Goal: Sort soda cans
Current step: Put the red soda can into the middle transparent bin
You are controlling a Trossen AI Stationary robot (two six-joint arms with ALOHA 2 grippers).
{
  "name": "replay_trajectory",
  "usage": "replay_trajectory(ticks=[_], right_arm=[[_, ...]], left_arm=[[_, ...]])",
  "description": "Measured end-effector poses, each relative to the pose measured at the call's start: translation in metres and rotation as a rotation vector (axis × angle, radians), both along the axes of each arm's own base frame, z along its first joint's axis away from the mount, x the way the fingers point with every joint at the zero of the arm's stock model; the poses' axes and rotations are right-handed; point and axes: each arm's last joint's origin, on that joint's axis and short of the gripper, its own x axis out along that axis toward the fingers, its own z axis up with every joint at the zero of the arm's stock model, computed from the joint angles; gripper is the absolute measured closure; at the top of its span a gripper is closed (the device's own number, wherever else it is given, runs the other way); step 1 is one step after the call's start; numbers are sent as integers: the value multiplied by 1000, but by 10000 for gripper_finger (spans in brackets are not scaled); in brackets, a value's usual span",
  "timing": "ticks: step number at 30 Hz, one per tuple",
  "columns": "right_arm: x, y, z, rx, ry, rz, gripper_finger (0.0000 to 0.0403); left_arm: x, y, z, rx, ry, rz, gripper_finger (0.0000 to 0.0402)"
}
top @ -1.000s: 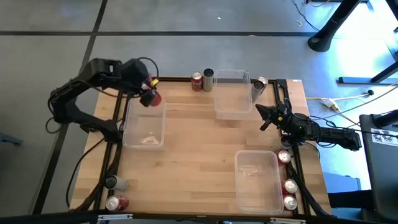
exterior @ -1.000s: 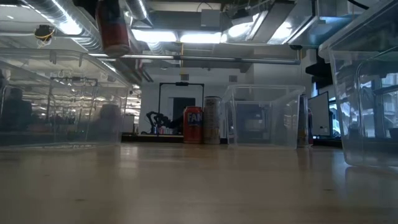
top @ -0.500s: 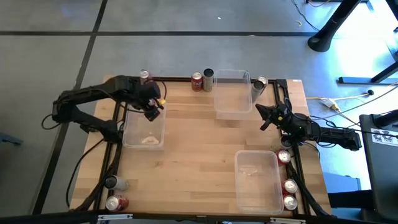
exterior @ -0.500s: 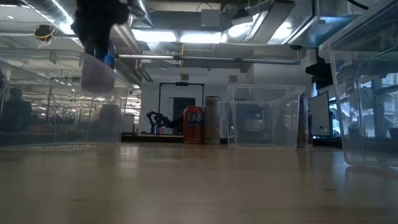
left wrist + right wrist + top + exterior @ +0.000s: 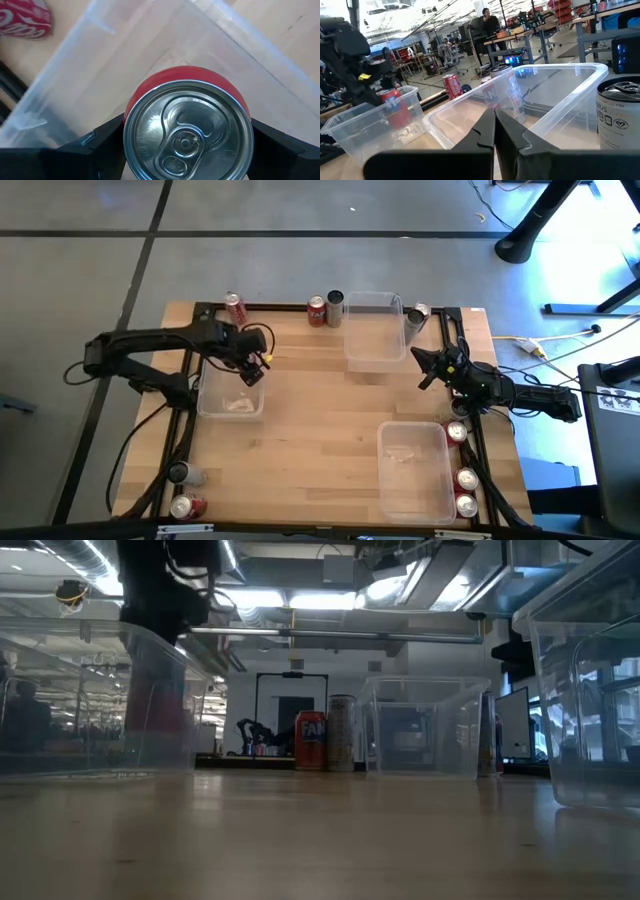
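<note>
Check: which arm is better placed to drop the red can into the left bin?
Left. The left gripper already holds the red can inside the left bin; the right gripper, shut and empty, sits beside the far bin.

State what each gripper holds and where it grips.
Left gripper clamps a red soda can by its sides, near the top, over the clear bin. Right gripper is shut, holding nothing.

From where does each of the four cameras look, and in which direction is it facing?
High: overhead, looking down on table, both arms visible.
Low: at tabletop level, facing the room; left arm enters from above.
Left wrist: looks down at red can held by left gripper over a bin.
Right wrist: looks across past shut right gripper.
Shared: right wrist also shows that red can.
</note>
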Motion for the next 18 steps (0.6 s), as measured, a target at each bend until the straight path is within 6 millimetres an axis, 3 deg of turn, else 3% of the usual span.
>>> replay_trajectory(ticks=[9, 18], right_arm=[[0, 0, 0, 0, 0, 0, 397], [0, 0, 0, 0, 0, 0, 397]], left_arm=[[-1, 0, -30, -5, 7, 21, 105], [-2, 0, -45, 1, -8, 22, 105]])
